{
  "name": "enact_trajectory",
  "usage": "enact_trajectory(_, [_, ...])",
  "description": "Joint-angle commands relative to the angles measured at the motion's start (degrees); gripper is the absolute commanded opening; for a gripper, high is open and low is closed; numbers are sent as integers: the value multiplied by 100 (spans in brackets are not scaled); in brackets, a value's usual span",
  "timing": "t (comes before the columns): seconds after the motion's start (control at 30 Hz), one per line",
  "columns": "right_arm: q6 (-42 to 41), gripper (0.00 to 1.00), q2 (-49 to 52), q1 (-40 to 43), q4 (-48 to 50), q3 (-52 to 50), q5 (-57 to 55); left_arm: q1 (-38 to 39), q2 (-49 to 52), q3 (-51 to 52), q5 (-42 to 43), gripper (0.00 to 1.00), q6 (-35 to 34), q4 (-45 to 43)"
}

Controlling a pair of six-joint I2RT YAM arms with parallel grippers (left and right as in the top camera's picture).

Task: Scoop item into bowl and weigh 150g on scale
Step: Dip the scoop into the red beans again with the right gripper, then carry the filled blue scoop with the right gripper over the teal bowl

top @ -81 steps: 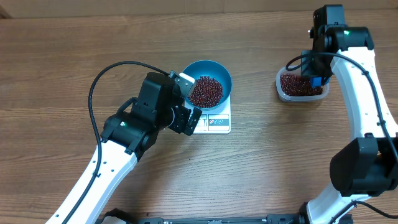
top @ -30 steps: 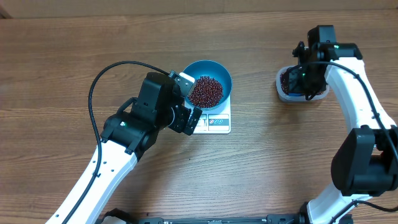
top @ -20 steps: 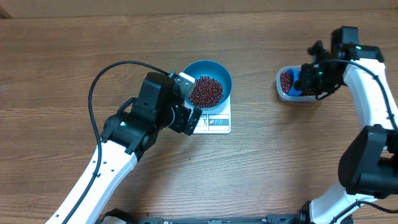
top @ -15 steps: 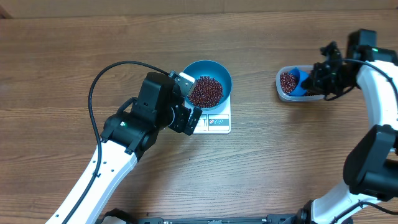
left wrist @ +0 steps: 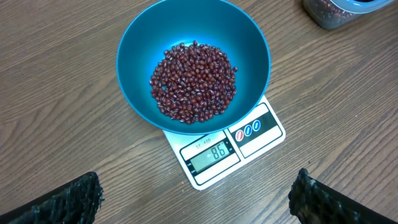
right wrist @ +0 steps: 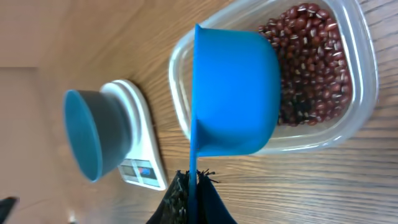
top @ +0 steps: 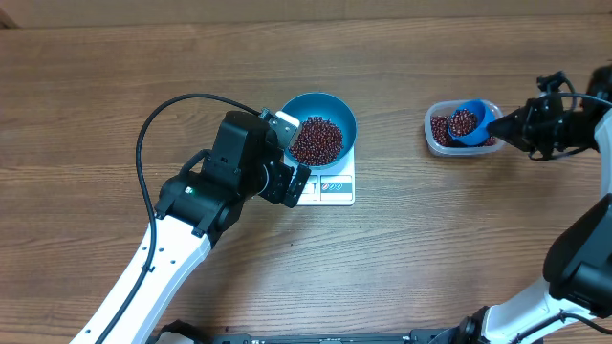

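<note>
The blue bowl (top: 337, 113) stands on the white scale (top: 335, 188) and holds a heap of red-brown beans (top: 316, 139). In the left wrist view the beans (left wrist: 194, 81) cover the bottom of the bowl (left wrist: 143, 43), and the display of the scale (left wrist: 249, 134) reads 86. My left gripper (top: 293, 153) hangs open beside the bowl, with nothing between its fingers (left wrist: 68, 202). My right gripper (top: 516, 122) is shut on the handle of a small blue scoop (top: 466, 122). The scoop, full of beans, hangs level over the clear tub (top: 435, 134).
The tub (right wrist: 367, 74) on the right holds more beans (right wrist: 311, 56) under the scoop (right wrist: 236, 93). A black cable (top: 153, 124) loops off the left arm. Bare wooden table lies between the scale and the tub.
My right arm has swung out to the right, and the scoop has turned from dug into the tub to level and full of beans above it. The left arm has not moved.
</note>
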State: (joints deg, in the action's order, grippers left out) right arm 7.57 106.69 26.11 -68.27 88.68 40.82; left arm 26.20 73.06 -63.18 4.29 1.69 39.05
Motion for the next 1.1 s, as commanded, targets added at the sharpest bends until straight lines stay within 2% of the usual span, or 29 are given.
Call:
enact_trajectory(0.0, [201, 4, 26, 256, -13, -24, 866, -31, 0, 2, -22, 100, 90, -24])
enact_trajectory(0.23, [505, 4, 26, 531, -146, -24, 1604, -31, 0, 2, -22, 100, 90, -26])
enact_trajectory(0.5, [645, 4, 26, 426, -262, -11, 2098, -31, 0, 2, -22, 99, 87, -26])
enact_trajectory(1.07, [599, 4, -201, -1099, -269, 699, 2074, -31, 0, 2, -20, 100, 87, -28])
